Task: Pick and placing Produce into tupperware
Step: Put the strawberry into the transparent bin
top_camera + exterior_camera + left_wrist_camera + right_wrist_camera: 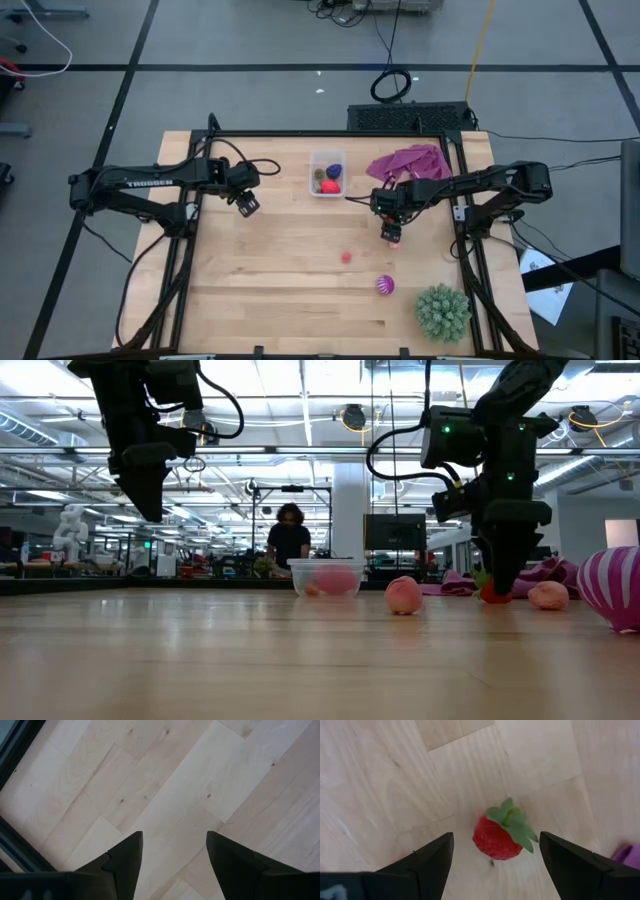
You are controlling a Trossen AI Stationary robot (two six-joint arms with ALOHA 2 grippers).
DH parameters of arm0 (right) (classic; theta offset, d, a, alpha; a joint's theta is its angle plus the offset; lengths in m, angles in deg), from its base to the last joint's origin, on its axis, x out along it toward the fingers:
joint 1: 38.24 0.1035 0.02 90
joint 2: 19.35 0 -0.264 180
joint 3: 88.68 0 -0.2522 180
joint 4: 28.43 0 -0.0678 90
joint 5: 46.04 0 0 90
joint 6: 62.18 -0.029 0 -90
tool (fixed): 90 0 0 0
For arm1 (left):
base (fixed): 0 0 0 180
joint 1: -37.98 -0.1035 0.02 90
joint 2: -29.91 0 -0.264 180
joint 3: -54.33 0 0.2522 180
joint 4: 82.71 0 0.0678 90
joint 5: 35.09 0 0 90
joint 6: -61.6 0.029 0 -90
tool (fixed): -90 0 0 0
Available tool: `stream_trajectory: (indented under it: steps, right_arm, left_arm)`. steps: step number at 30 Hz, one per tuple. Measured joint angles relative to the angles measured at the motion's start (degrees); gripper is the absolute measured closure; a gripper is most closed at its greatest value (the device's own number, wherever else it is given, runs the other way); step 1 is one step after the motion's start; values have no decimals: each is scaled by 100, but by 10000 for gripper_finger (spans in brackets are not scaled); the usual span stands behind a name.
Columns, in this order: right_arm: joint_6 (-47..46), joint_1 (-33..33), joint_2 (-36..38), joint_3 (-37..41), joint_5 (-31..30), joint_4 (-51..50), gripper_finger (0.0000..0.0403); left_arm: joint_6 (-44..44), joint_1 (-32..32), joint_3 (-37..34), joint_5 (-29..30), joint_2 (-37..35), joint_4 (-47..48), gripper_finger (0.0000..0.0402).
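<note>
The clear tupperware (pixel 326 172) stands at the table's far middle with several produce pieces inside; the low view shows it too (pixel 327 577). A red strawberry with green leaves (pixel 500 836) lies on the wood between the fingers of my open right gripper (pixel 496 840), which points down just above the table (pixel 390 233) and does not touch it. A small red piece (pixel 346 257) and the striped magenta ball (pixel 385 286) lie nearer the front. Two pink pieces (pixel 404 595) (pixel 549 595) rest on the table. My left gripper (pixel 247 204) hangs open over bare wood (pixel 175 840).
A large green spiky ball (pixel 442 311) sits at the near right corner. A purple cloth (pixel 408 162) lies bunched at the far right, beside the tupperware. A person stands in the room beyond the table (pixel 290 535). Bare wood (pixel 270 280) spreads over the left and near middle.
</note>
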Motion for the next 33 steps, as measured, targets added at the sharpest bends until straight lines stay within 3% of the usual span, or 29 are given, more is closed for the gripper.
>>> stream_trajectory:
  steps: [7, 33]
  right_arm:
    - [-13, -2, 0, 0, -4, 26, 126]
    - [-12, -2, 1, -2, -7, 170, 259]
  left_arm:
    - [-3, 2, 0, 0, 0, 0, 176]
    - [-10, 2, 0, -2, 0, -1, 176]
